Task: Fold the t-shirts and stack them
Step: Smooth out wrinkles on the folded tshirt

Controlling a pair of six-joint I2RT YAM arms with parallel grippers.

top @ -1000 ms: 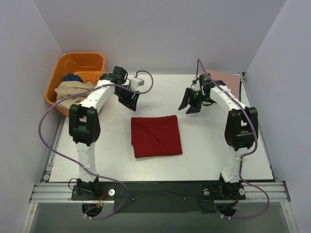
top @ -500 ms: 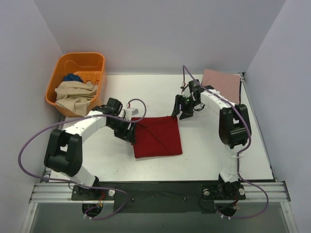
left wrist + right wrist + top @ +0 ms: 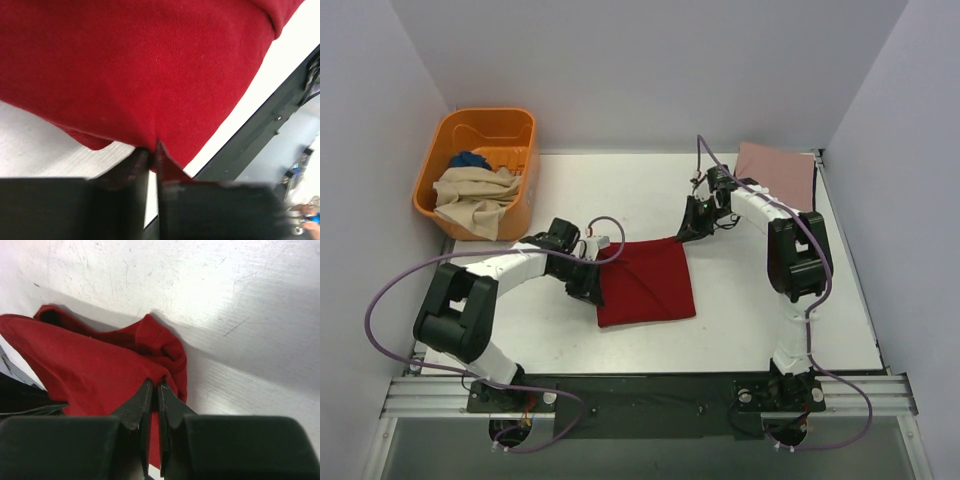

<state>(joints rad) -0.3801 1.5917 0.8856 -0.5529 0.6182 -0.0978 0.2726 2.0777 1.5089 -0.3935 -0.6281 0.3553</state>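
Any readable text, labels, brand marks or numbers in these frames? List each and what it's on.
None: no text can be read in any view.
dark red t-shirt: plain cloth, no print or tag showing.
dusty pink shirt: plain, no print showing.
orange basket: no label or moulded mark legible.

We are counting four t-shirts: one dark red t-shirt (image 3: pixel 645 282) in the middle of the counter (image 3: pixel 620 195), one dusty pink t-shirt (image 3: pixel 775 170) at its far right corner, and one beige t-shirt (image 3: pixel 475 190) and one blue t-shirt (image 3: pixel 470 160) in the one orange basket (image 3: pixel 485 120) at the far left corner. We are counting two arms, the left arm (image 3: pixel 505 268) and the right arm (image 3: pixel 790 250), each bearing two fingers (image 3: pixel 135 407).
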